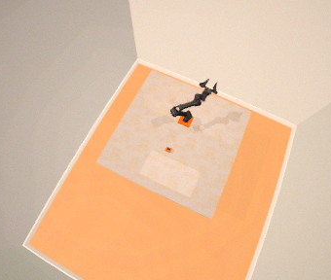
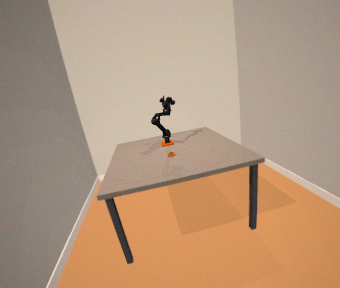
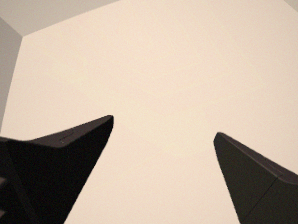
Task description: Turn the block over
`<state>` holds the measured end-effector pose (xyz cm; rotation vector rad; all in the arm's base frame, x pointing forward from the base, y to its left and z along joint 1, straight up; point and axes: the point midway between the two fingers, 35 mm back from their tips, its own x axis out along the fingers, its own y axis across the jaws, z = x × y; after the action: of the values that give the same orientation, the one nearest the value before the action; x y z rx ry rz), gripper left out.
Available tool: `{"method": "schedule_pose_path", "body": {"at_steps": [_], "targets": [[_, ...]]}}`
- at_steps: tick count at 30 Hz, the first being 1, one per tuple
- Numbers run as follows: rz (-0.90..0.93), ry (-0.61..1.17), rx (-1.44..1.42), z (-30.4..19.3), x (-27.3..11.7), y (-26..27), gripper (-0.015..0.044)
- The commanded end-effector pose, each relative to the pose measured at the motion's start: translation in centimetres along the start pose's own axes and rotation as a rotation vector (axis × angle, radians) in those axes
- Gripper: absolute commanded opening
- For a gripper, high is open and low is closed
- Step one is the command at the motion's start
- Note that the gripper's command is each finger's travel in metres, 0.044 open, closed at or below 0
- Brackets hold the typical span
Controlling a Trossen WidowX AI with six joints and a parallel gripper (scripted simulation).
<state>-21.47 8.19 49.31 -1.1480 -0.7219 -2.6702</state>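
Observation:
A small orange block [image 1: 168, 150] [image 2: 171, 154] rests on the table [image 1: 120, 151] [image 2: 133, 175], away from the arm's base. A dark spot shows on its upper part in the top and exterior views; it is too small to make out the marking exactly. My gripper [image 1: 212, 82] [image 3: 164, 128] is open, with its fingers wide apart and nothing between them. It is raised high above the table, on the far side of the arm from the block. The wrist view shows only the fingers and pale walls; the block is out of that view.
The arm stands on an orange base plate [image 1: 185, 123] [image 2: 167, 143]. A pale rectangular patch [image 1: 169, 173] shows on the table just beyond the block from the arm. The table's edges drop to an orange floor [image 1: 125, 228] [image 2: 143, 250], and walls rise around.

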Motion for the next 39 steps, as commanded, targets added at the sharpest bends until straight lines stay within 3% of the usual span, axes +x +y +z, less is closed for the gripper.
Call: {"method": "schedule_pose_path", "body": {"at_steps": [1,11,18,30,39], "targets": [[-0.006,-0.001,-0.001,0.1,0.0,-0.2,0.0426],[-0.388,-0.017,-0.164,3.8,-0.5,-10.5,0.044],[-0.758,-0.025,-0.317,9.1,-4.7,-19.1,0.044],[-1.312,-0.069,-0.476,19.2,-17.5,-26.2,0.044],[-1.795,-0.106,-0.461,26.1,-31.8,-26.2,0.044]]}}
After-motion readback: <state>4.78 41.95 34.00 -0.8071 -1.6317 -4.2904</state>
